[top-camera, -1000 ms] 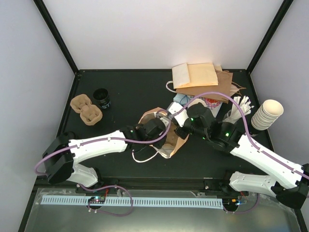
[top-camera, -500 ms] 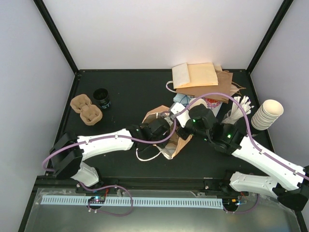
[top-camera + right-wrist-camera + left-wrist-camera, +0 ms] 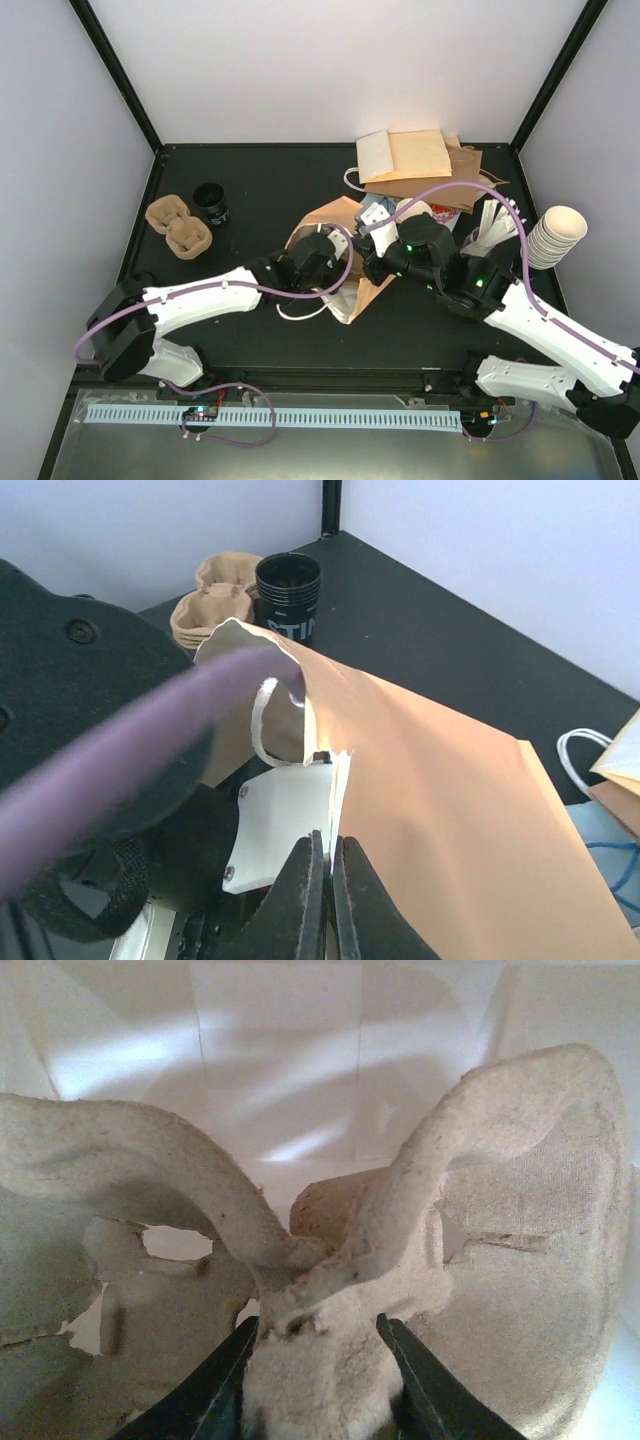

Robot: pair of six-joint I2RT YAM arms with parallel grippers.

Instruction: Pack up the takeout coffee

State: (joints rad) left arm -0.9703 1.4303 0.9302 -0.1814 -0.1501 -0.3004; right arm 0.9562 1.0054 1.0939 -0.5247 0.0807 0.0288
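A stack of lidless black cups with a printed side stands at the back left, far from both grippers; the right wrist view shows it too (image 3: 288, 598). The brown paper bag (image 3: 335, 216) lies mid-table with its mouth facing left. My left gripper (image 3: 316, 262) reaches into that mouth. There it is shut on a pulp cup tray (image 3: 520, 1210), whose middle ridge sits between the black fingers (image 3: 222, 1385). My right gripper (image 3: 327, 845) is shut on the bag's torn rim (image 3: 340, 770), holding the mouth up.
Another pulp cup tray (image 3: 178, 226) lies beside the black cups. A pile of flat paper bags (image 3: 420, 160) sits at the back. At the right edge is a stack of lidless cream cups (image 3: 553, 238), with white sticks (image 3: 492, 225) next to it.
The bag's upper side has risen and spread toward the back. The right gripper moved slightly up with the rim. The left gripper stays in the mouth with the tray.
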